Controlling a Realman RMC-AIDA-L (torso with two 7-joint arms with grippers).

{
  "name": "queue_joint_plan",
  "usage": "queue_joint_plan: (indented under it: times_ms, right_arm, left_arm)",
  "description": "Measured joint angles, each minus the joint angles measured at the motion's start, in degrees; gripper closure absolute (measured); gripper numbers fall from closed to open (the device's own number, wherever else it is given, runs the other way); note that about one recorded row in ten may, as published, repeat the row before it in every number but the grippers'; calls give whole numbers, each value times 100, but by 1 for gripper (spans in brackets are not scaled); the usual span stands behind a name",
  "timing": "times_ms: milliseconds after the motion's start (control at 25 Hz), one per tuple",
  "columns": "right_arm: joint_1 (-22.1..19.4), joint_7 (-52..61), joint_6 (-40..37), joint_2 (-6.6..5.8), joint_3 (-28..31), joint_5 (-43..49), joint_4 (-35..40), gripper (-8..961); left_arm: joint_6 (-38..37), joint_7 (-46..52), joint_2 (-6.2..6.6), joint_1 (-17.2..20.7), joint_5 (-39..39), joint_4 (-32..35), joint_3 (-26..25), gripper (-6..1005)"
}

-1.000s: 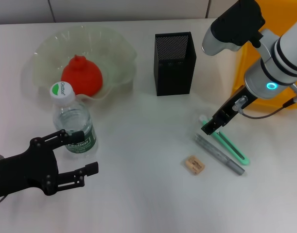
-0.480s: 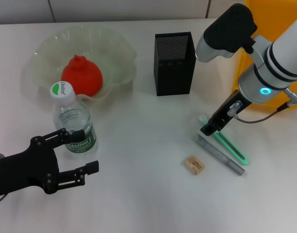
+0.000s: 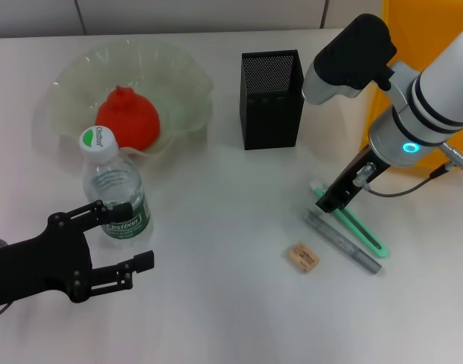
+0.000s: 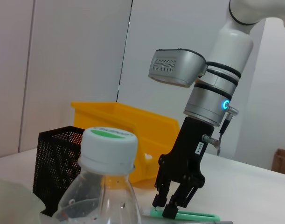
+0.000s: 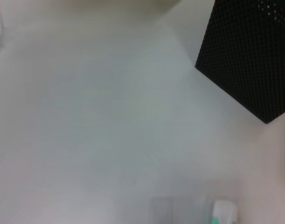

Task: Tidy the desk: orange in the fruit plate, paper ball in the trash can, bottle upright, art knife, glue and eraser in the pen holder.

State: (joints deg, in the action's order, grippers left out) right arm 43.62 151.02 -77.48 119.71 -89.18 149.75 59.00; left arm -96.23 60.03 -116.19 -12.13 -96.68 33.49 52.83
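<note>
- My right pincer (image 3: pixel 327 203) sits right of centre in the head view, tips down at the far end of the green plastic art knife (image 3: pixel 354 221). In the left wrist view its fingers (image 4: pixel 171 211) stand slightly apart around that end, nothing gripped yet. I judge this is the approach to lift the knife.
- The knife lies flat on the white bench (image 3: pixel 231 303), just beside the grey glue stick (image 3: pixel 342 243); I come at its free end so I don't catch the glue.
- The small tan eraser (image 3: pixel 301 258) lies near them, toward the lower centre.
- The black mesh pen holder (image 3: pixel 271 98) stands upright at upper centre, open top ready for all three.
- My left pincer (image 3: pixel 117 246), lower left, is spread wide and empty, just beside the clear plastic water bottle with a green-and-white cap (image 3: pixel 114 188), which stands upright.
- The orange-red fruit (image 3: pixel 126 118) rests in the translucent wavy fruit plate (image 3: pixel 182 80), upper left.
</note>
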Motion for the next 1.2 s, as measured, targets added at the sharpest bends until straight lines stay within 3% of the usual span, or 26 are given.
queue_joint_plan:
  times_ms: [280,480,560,760,800,840,880,960,1000,1040,1080,1200]
  right_arm:
    - [-10,-9,44,0,-6,-14,-98,619]
    - [-49,-48,48,4,-17,-76,-60,760]
    - [-69,-70,2,5,-12,-77,-1,770]
    - [-521,-98,-387,-32,180,-308,1144,789]
    - [-885,-215,-542,-36,581,-640,2029,789]
    - [-885,-215,-542,-36,581,-640,2029,789]
    - [-1207,-467,-521,-23,1125,-1245,2665,789]
    - [-1341,-638,-443,-19,1413,-1684,2876,789]
    - [-1554,-1094,-51,-30,1791,-2691,2923,790]
    - [-1554,-1094,-51,-30,1791,-2691,2923,790]
    - [-1666,-1698,539,-34,1881,-3563,2577,790]
    - [-1708,-2559,1209,-28,1841,-4372,1949,790]
  left_arm:
    - [0,0,0,0,0,-4,-1,170]
    - [0,0,0,3,-3,-8,-1,169]
    - [0,0,0,5,-4,-9,-1,169]
    - [-1,0,0,38,-7,-9,-11,170]
    - [-1,0,0,45,-9,-9,-18,170]
    - [-1,0,0,45,-9,-9,-18,170]
    - [-1,0,-2,46,-10,-9,-17,170]
    - [-3,0,-5,43,-10,-9,-13,170]
    - [-13,0,-8,25,-10,-12,-10,170]
    - [-13,0,-8,25,-10,-12,-10,170]
    - [-20,0,-10,18,-10,-14,-8,170]
    - [-31,0,-32,-16,-9,-18,-1,170]
